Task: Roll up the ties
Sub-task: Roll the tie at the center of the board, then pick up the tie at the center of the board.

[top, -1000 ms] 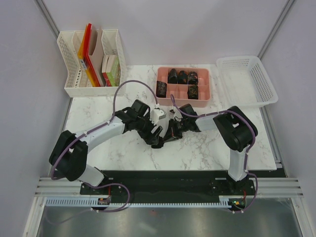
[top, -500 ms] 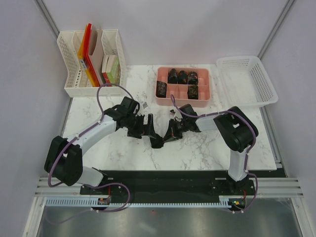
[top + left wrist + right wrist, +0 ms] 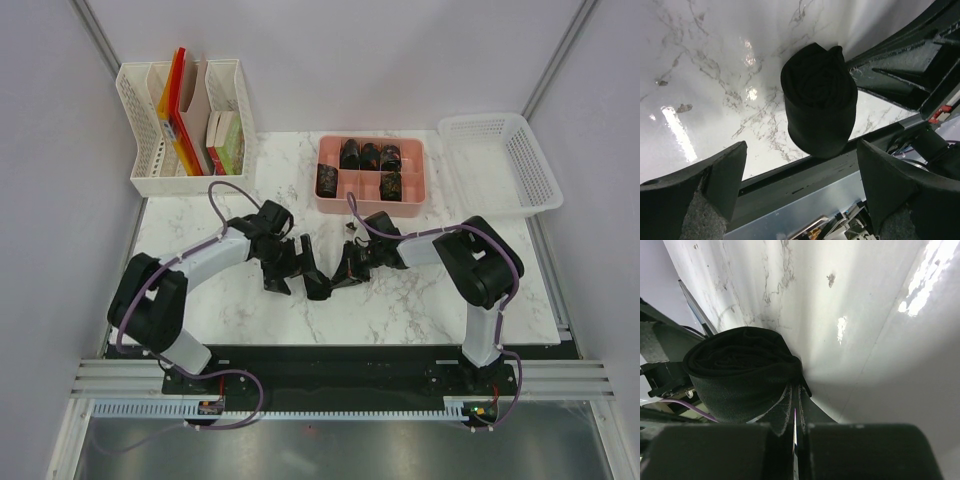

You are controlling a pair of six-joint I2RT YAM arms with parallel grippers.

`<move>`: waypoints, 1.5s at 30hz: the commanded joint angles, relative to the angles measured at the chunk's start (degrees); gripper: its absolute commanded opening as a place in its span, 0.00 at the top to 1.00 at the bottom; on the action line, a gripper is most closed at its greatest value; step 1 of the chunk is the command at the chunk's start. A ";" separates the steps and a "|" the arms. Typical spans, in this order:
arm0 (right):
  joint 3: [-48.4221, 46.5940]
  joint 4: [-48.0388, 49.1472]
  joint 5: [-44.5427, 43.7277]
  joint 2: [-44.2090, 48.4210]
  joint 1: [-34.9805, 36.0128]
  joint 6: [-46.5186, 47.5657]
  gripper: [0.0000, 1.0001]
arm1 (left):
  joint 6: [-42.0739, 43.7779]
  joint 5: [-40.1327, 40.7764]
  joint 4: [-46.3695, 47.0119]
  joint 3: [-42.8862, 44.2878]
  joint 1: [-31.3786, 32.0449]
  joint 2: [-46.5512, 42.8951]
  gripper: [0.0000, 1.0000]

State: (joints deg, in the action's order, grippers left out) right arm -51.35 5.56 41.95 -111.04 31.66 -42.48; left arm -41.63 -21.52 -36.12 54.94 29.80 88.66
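white-and-black arms (image 3: 205, 258), purple cables (image 3: 225, 183)

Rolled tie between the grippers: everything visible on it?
The rolled tie is a tight coil of blackish matte fabric, with spiral layers showing at its end. The right gripper is shut on its outer edge, above the marble table. The left gripper stands open around it, not touching. Whether it rests on the marble is unclear.
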 commanded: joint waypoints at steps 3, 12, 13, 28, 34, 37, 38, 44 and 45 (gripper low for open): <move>2.49 -3.45 -10.75 -1.89 0.07 1.61 1.00 | -3.46 2.80 3.24 4.48 1.66 3.80 0.05; 3.28 -2.31 -10.40 -1.63 0.42 -0.15 1.00 | -5.92 1.92 5.00 4.04 2.89 6.61 0.11; 3.36 -2.05 -10.31 -1.54 0.42 -0.58 1.00 | -6.01 1.92 5.01 4.21 2.89 7.22 0.11; 3.98 -0.03 -9.26 -1.37 1.12 -3.14 1.00 | -6.27 0.16 6.06 6.14 3.24 11.44 0.27; 4.51 0.59 -9.08 -0.75 1.21 -3.84 1.00 | -5.92 -0.10 6.24 6.41 3.68 11.09 0.51; 4.86 1.47 -8.38 -0.40 1.30 -4.01 1.00 | -4.70 0.86 6.15 6.32 3.77 10.57 0.72; 4.86 1.99 -8.21 -0.31 1.39 -4.19 1.00 | -4.43 0.86 6.15 6.24 3.77 10.30 0.79; 3.98 2.44 -7.06 0.21 1.30 -4.02 0.87 | -2.59 1.13 4.83 6.06 3.77 8.72 0.98; 3.20 2.52 -6.71 0.48 1.21 -3.58 0.84 | -1.97 1.04 4.39 6.75 3.77 8.55 0.98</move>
State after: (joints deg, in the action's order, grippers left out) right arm -48.34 10.94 41.10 -110.19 32.32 -48.23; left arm -45.78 -20.45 -31.48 59.79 32.88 99.48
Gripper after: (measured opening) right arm 0.100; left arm 0.247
